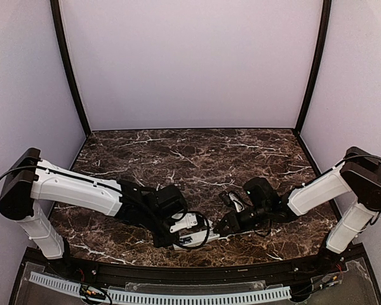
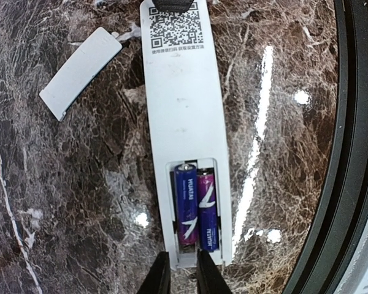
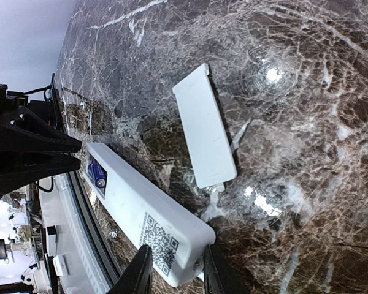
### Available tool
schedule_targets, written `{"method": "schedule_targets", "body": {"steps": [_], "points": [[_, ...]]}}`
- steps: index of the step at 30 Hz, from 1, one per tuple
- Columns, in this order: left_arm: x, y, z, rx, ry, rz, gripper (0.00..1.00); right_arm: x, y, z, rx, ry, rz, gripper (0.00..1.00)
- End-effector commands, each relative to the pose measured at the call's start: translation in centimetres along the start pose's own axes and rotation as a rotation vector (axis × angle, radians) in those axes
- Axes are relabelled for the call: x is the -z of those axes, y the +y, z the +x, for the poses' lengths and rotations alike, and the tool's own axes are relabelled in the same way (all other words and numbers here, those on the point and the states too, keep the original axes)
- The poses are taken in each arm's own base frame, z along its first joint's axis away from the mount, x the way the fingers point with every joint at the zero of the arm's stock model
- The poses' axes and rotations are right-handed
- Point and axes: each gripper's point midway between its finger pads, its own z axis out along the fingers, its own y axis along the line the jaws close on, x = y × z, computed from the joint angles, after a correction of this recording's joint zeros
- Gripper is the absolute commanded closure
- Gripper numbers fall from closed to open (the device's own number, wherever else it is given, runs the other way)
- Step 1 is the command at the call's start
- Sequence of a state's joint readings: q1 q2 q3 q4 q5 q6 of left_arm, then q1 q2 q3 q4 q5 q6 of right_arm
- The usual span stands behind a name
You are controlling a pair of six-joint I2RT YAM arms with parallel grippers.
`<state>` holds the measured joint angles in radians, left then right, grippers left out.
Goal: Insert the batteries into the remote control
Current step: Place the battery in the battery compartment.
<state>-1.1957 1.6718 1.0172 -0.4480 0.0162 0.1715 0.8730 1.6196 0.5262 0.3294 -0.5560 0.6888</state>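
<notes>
The remote control point(image 2: 181, 104) lies back-up on the marble near the table's front edge, also seen as a white bar point(image 1: 192, 239) between the two arms. Its battery recess is uncovered and both batteries lie in it side by side, one point(image 2: 187, 205) on the left, the other point(image 2: 207, 211) on the right. My left gripper point(image 2: 184, 272) hovers at the recess end, jaws only narrowly apart with nothing between them. My right gripper point(image 3: 175, 269) is shut on the remote control point(image 3: 144, 214) at its QR-code end. Both batteries show in the recess.
The separate white cover plate point(image 2: 80, 71) lies loose on the marble beside the remote, a little apart from it point(image 3: 203, 125). The black front rail point(image 2: 349, 153) runs close along the remote's other side. Purple walls enclose the table.
</notes>
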Motion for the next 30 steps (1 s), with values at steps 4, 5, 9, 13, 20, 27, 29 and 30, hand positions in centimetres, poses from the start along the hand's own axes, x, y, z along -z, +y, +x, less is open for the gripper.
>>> {"method": "schedule_targets", "body": {"steps": [4,5,9,13,20,27,29,30], "points": [[0.3,0.7,0.1,-0.011,0.006,-0.033,0.86,-0.4,0.4,0.3,0.023,0.007,-0.013,0.72],[0.4,0.7,-0.2,-0.010,-0.005,-0.030,0.88,-0.4,0.4,0.3,0.023,0.006,-0.013,0.72],[1.1,0.0,-2.3,-0.011,-0.069,0.009,0.88,-0.4,0.4,0.3,0.023,0.005,-0.014,0.72],[0.7,-0.1,-3.5,-0.020,-0.087,0.013,0.88,-0.4,0.4,0.3,0.023,0.006,-0.016,0.72],[0.0,0.0,-4.9,-0.014,-0.104,0.022,0.88,-0.3,0.5,0.4,0.025,0.004,-0.019,0.72],[0.4,-0.3,-5.0,0.059,-0.125,0.038,0.88,-0.1,0.4,0.4,0.032,0.002,-0.010,0.72],[0.8,-0.1,-4.2,0.074,-0.127,0.027,0.87,0.3,0.6,0.1,0.049,-0.006,0.000,0.72],[0.9,0.0,-4.0,0.082,-0.131,0.022,0.87,0.5,0.8,-0.1,0.055,-0.015,0.005,0.71]]}}
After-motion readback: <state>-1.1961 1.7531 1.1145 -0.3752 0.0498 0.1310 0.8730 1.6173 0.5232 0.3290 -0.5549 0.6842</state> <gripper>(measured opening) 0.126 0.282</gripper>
